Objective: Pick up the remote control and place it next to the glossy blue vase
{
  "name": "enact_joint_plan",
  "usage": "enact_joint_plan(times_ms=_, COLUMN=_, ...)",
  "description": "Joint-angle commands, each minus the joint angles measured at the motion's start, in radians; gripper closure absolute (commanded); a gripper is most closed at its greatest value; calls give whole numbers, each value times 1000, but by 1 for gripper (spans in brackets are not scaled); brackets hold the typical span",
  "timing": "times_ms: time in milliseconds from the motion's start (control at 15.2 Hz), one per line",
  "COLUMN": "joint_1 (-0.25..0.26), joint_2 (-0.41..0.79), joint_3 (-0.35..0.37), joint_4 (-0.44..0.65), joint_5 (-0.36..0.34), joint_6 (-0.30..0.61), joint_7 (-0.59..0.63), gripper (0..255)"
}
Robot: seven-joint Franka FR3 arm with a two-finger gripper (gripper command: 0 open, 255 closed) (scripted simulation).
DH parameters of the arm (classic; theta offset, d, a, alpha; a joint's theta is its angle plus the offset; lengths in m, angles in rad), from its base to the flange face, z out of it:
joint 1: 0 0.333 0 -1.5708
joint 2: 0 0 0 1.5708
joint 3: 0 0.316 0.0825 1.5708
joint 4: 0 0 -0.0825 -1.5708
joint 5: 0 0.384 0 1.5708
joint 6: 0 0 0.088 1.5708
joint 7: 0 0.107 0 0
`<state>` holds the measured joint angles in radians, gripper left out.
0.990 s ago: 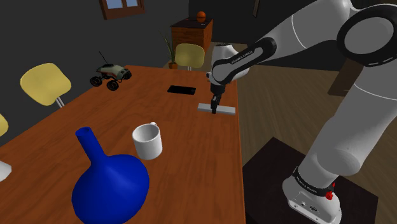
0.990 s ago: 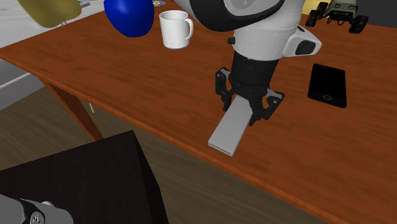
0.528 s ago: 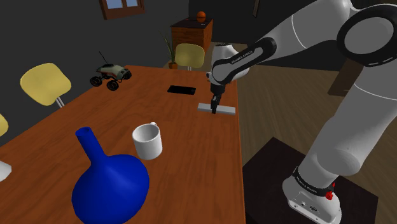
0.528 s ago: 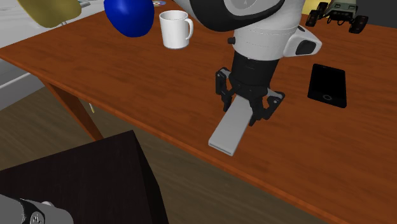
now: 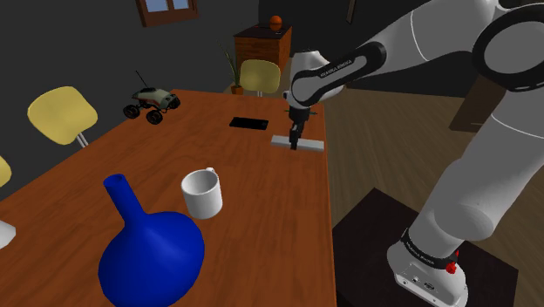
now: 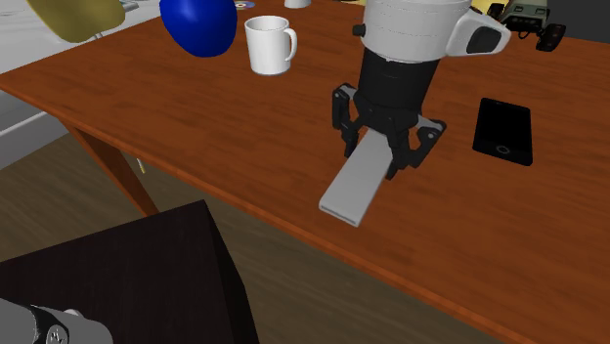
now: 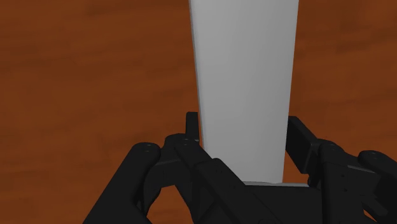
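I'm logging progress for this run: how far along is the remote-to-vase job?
Done: the gripper has shut on the grey remote and raised it slightly since a moment ago. In hand: the lift, near the edge of the table. Left: carrying it past the white mug and setting it down beside the blue vase.

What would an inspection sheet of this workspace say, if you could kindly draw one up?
Surface: brown wooden table.
Job's things: grey remote control clasped near its middle; blue vase upright, well apart from it.
Clutter: white mug beside the vase; black phone; toy car.
Tool: tool shut on the remote control.
Cables: nothing seen.
Surroundings: yellow chairs, wooden cabinet.
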<state>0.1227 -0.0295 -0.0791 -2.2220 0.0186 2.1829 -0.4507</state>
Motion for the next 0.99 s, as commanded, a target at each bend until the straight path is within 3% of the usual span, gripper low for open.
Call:
enact_joint_plan(times_ms=0, joint_1=-1, joint_2=-12, joint_3=-1, joint_4=15, joint_5=-1, joint_6=-27, joint_7=-1, gripper=255)
enact_joint_plan(times_ms=924, joint_1=-1, joint_2=-77, joint_3=0, joint_4=136, joint_5=-9, joint_6=-214, joint_7=6, gripper=255)
